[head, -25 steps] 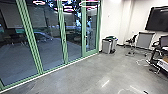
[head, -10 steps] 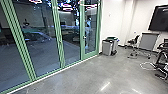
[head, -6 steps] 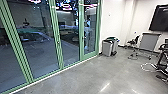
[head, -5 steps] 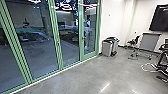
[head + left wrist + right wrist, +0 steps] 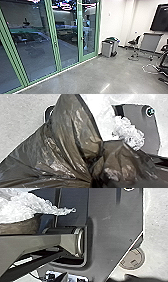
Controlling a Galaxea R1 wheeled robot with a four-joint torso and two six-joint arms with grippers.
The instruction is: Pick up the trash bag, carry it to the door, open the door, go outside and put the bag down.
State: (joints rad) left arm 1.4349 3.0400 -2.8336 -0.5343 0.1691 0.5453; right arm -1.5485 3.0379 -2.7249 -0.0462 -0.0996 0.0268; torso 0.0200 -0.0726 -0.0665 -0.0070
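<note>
Cut close to the glass door (image 5: 89, 42) and your trash bag (image 5: 66, 141) may snag; I can't tell either pincer's state.

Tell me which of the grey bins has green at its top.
The rear bin, partly hidden: green shows at its top, while the front bin looks dark on top.

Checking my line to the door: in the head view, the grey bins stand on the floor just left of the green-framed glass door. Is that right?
Wrong side: the head view shows the grey bins just right of the green-framed glass door. They do stand on the floor.
</note>
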